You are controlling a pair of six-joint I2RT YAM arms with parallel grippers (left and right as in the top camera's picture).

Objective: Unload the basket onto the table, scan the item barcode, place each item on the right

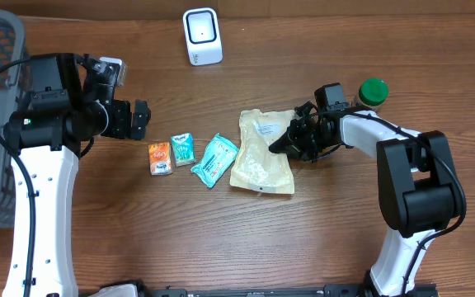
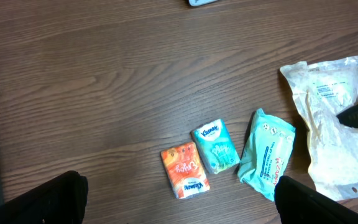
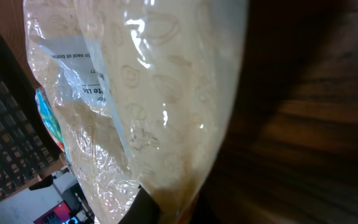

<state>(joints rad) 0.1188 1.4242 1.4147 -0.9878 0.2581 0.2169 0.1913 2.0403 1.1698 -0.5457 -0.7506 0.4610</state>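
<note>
Clear bag [image 3: 135,124] pinched by right gripper [image 1: 279,146], left gripper [image 1: 141,120] spread wide

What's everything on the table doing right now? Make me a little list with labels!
left gripper: open, empty, left of the packs
right gripper: shut on the right edge of the clear bag
scanner: white, at the far edge
packs: orange pack, teal tissue pack, wipes pack, left of the bag
jar: green lid, by the right arm
</note>
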